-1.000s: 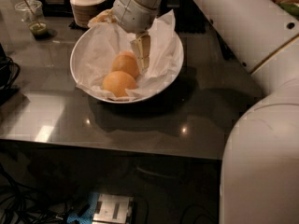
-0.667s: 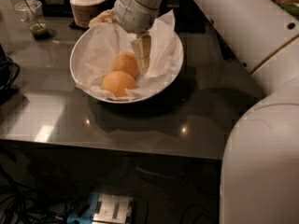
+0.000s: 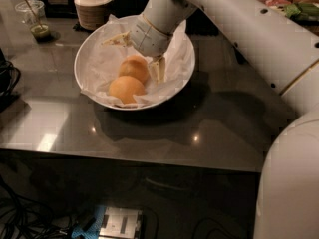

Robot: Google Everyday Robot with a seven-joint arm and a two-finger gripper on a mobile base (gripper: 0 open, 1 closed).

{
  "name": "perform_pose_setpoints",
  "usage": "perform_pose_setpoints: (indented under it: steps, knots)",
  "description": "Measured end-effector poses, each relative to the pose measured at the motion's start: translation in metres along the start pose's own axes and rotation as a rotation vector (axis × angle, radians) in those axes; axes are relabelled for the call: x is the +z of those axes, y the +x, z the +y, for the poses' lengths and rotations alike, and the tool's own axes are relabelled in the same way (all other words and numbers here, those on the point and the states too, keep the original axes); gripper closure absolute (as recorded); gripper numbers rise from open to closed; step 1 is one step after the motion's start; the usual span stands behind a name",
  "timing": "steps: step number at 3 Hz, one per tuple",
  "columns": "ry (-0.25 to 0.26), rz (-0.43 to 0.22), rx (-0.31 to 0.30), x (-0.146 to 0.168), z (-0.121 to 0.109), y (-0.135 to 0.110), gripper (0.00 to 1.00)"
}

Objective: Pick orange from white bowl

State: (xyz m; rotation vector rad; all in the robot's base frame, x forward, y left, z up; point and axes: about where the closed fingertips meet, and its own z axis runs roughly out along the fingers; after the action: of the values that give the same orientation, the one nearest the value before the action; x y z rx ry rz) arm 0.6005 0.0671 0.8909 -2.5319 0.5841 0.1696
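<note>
The white bowl (image 3: 94,46), wide and lined with crumpled white paper, stands on the dark table. Two oranges lie in it, touching: one further back (image 3: 132,67) and one nearer the front rim (image 3: 125,89). My gripper (image 3: 158,71) reaches down into the bowl from the upper right. Its tip is right beside the back orange, on that orange's right side, close to the paper. The wrist hides the back of the bowl.
A small ribbed beige lidded container (image 3: 92,5) stands just behind the bowl. A clear cup with green paste and a stick (image 3: 36,20) is at the far left. The table's front edge (image 3: 124,158) runs below the bowl, with cables and a device on the floor.
My gripper has come down deeper into the bowl, beside the back orange. The oranges and the bowl have not moved.
</note>
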Motion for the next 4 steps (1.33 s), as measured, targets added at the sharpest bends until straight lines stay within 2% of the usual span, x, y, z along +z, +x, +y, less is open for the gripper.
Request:
perform_pose_setpoints:
  steps: [1, 2, 3, 4]
  knots:
    - [0.04, -0.002, -0.073, 0.002, 0.011, 0.007, 0.0]
    - [0.04, -0.002, -0.073, 0.002, 0.011, 0.007, 0.0]
    - [0.018, 0.055, -0.079, -0.003, 0.004, -0.005, 0.0]
    - [-0.015, 0.143, -0.079, -0.007, -0.002, -0.026, 0.0]
